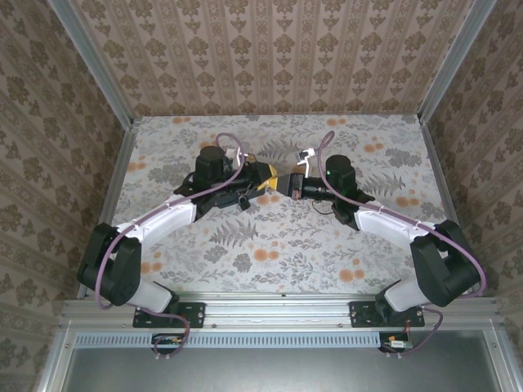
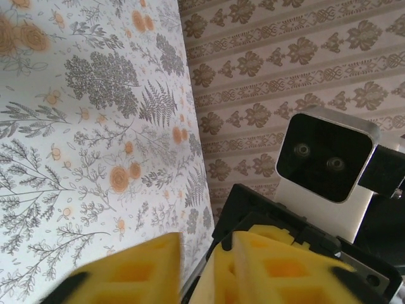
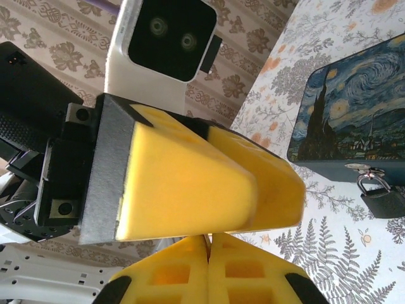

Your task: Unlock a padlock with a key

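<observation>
Two grippers meet tip to tip above the middle of the flowered table. The left gripper has its two yellow fingers slightly parted, while the right gripper has its two pressed together; I cannot tell if anything sits between them. One dark padlock hangs from the hasp of one starry-night box, apart from both grippers.

Both arms reach in from the near edge. The left gripper and right gripper meet tip to tip over the middle of the table. Right wrist view: box on the table beside the left gripper, padlock hanging at the box's lower edge.
</observation>
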Robot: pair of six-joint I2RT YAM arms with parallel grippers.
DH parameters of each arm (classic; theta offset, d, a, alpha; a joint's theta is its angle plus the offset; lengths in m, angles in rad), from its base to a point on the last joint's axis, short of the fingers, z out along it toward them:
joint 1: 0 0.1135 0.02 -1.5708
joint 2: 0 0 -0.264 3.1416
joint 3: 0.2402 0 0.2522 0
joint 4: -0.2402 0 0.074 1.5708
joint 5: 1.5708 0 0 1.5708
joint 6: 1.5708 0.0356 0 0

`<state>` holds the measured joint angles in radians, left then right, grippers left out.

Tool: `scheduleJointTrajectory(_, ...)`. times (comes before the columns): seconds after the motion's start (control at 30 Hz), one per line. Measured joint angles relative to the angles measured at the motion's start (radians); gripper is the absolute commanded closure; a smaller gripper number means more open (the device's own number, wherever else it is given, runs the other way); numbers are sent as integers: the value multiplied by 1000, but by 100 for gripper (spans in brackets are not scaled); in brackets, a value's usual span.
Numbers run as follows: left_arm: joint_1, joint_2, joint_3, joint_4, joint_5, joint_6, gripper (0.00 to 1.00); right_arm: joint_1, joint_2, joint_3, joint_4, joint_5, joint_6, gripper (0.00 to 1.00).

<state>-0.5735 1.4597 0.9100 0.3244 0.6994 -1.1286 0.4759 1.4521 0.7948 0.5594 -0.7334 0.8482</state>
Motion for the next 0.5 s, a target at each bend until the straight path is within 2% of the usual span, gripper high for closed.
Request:
scheduleJointTrajectory(0.2,28,-11,-2,-71,-7,16,55,0,-17,-2,-56,20,-43,100)
scheduleJointTrajectory(0.33,71,-50,-5,-148,-6,65,60,0,-28,-10,-90,29,-72,100)
scheduleJointTrajectory(0.5,77,-95,-5,-237,32,164,65,0,-28,-11,-124,42,-94,100)
